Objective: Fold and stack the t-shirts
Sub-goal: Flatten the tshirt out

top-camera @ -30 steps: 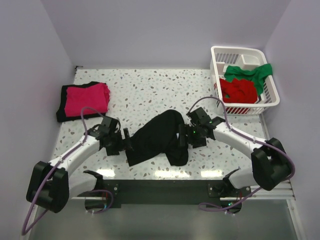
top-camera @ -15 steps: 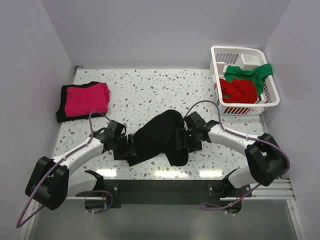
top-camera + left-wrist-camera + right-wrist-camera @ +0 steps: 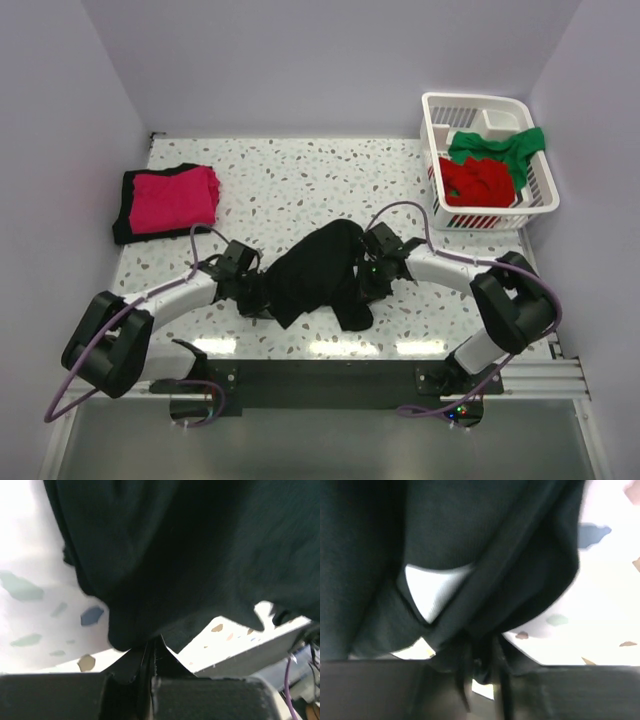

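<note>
Since the black t-shirt (image 3: 318, 272) lies bunched in a heap on the near middle of the table (image 3: 300, 180), the step in hand looks like a lift to spread it flat. The left gripper (image 3: 262, 292) is pinched tight on its left edge; the right gripper (image 3: 362, 280) has a fold of the cloth between narrow fingers. Both should rise together and draw apart evenly, so the cloth opens without twisting or slipping.
</note>
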{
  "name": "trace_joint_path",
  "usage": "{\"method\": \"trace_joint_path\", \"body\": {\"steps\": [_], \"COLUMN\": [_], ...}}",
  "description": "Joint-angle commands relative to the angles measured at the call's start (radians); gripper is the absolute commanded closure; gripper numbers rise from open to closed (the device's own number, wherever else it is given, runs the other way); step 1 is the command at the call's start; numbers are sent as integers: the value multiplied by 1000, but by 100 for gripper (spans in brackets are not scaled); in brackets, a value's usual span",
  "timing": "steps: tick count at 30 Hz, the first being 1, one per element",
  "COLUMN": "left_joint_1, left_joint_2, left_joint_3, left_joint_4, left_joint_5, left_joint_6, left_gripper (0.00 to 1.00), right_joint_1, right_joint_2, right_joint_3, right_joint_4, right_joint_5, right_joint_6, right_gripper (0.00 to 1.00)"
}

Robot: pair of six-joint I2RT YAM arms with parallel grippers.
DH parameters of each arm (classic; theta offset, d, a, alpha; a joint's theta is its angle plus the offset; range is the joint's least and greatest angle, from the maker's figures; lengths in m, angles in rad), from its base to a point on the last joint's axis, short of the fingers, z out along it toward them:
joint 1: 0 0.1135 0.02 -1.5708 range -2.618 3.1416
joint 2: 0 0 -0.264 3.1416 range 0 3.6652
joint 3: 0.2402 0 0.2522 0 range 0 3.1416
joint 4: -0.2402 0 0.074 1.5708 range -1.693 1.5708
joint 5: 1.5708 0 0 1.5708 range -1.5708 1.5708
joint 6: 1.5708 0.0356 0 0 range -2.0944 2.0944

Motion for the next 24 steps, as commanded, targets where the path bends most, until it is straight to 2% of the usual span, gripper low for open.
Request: {"method": "trace_joint_path", "body": {"steps": [1, 2, 3, 7, 9, 11, 16, 19, 24], "left_joint_1": [-7, -3, -3, 33, 72, 125, 191, 191, 190], "left_joint_2": [27, 27, 24, -1, -33, -59, -142, -180, -214], "left_joint_3": [60, 90, 161, 357, 480, 601, 788, 812, 675], "left_joint_4": [46, 18, 0, -65, -94, -115, -129, -125, -125], "left_joint_5": [-134, -155, -178, -269, -287, -310, -414, -427, -367], "left_joint_6": [27, 46, 57, 105, 117, 119, 130, 122, 99], "left_gripper": [100, 100, 100, 100, 100, 100, 100, 100, 100], "right_joint_1": [5, 5, 3, -21, -52, -75, -115, -115, -115], "right_joint_2": [28, 30, 36, 46, 49, 59, 97, 105, 74], "right_joint_3": [78, 136, 171, 462, 579, 763, 1191, 1280, 1200], "right_joint_4": [-45, -78, -113, -347, -414, -504, -662, -686, -646], "right_joint_5": [23, 40, 89, 196, 224, 250, 289, 267, 181], "right_joint_6": [-34, -49, -83, -161, -195, -215, -293, -318, -287], "right_gripper": [92, 98, 100, 100, 100, 100, 100, 100, 100]}}
